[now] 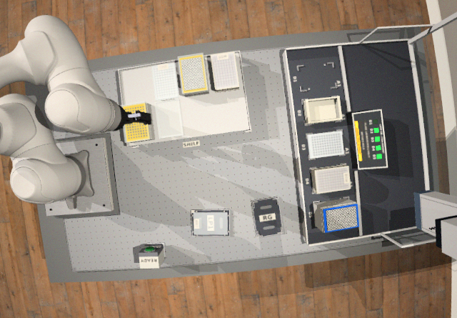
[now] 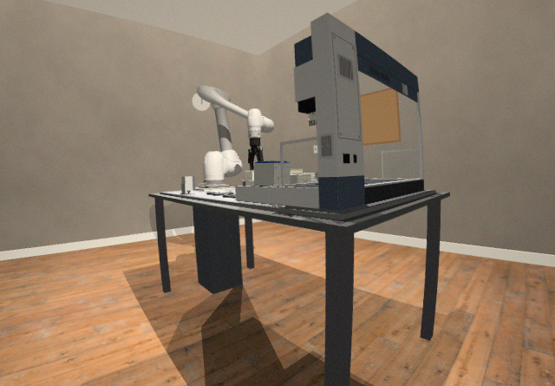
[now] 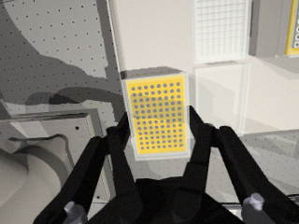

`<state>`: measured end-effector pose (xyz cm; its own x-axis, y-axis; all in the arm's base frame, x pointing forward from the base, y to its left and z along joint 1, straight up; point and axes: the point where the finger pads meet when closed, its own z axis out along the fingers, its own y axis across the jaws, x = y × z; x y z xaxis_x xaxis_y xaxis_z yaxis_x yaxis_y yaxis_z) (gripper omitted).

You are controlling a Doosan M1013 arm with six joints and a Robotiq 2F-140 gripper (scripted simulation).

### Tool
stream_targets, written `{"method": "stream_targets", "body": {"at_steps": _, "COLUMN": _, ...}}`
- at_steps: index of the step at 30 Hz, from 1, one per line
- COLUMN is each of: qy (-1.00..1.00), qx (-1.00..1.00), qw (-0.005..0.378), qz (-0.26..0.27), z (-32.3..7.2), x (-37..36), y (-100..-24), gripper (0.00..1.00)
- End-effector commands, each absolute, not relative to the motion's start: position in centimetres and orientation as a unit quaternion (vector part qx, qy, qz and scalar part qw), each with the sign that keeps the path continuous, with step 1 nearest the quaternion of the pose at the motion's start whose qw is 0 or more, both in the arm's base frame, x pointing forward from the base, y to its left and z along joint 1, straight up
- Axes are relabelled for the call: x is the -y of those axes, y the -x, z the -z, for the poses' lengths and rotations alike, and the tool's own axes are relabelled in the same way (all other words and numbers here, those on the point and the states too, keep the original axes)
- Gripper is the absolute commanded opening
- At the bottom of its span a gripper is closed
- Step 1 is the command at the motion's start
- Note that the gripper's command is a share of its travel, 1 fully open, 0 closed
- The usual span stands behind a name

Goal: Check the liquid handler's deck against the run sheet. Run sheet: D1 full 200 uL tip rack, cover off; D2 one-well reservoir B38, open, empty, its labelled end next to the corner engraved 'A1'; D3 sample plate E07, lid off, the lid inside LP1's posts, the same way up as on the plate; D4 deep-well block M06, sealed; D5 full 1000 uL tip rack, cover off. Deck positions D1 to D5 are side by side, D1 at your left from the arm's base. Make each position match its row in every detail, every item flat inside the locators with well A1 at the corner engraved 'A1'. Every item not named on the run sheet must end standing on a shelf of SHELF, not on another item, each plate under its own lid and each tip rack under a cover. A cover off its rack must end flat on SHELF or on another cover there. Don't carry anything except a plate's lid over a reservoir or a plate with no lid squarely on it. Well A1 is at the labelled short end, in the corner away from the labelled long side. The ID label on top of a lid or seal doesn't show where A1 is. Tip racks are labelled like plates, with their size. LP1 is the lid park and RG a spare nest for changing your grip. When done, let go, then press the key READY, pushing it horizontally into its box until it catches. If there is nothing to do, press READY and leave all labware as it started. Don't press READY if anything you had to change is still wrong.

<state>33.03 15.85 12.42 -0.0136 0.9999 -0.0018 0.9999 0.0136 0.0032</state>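
My gripper (image 1: 137,116) is at the front left corner of SHELF (image 1: 184,96), shut across the long sides of a yellow tip rack (image 1: 137,123) with many empty holes. The rack stands on the shelf and seems to have a clear cover on it. In the wrist view my fingers flank the rack (image 3: 158,117). D1 (image 1: 318,76) holds nothing. D2 holds an open reservoir (image 1: 322,109), D3 an unlidded plate (image 1: 325,143), D4 a block (image 1: 330,179) and D5 a blue-framed tip rack (image 1: 340,216).
A clear cover (image 1: 168,118) lies flat on the shelf beside the held rack. Further back stand a white plate (image 1: 165,81), a full yellow-framed rack (image 1: 192,73) and another plate (image 1: 224,71). LP1 (image 1: 210,222), RG (image 1: 266,217) and the READY key (image 1: 148,256) are at the table's front.
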Motion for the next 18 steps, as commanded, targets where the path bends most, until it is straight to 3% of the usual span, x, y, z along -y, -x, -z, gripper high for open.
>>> {"method": "stream_targets", "body": {"at_steps": 1, "qy": -0.702, "qx": -0.712, "qw": 0.002, "qz": -0.001, "z": -12.38, "x": -15.88, "y": -33.07, "gripper": 0.10}}
{"method": "stream_targets", "body": {"at_steps": 13, "qy": -0.702, "qx": -0.712, "qw": 0.002, "qz": -0.001, "z": -12.20, "x": -15.88, "y": -33.07, "gripper": 0.10}}
{"method": "stream_targets", "body": {"at_steps": 14, "qy": -0.702, "qx": -0.712, "qw": 0.002, "qz": -0.001, "z": -12.20, "x": -15.88, "y": -33.07, "gripper": 0.67}}
{"method": "stream_targets", "body": {"at_steps": 18, "qy": -0.702, "qx": -0.712, "qw": 0.002, "qz": -0.001, "z": -12.20, "x": -15.88, "y": -33.07, "gripper": 0.67}}
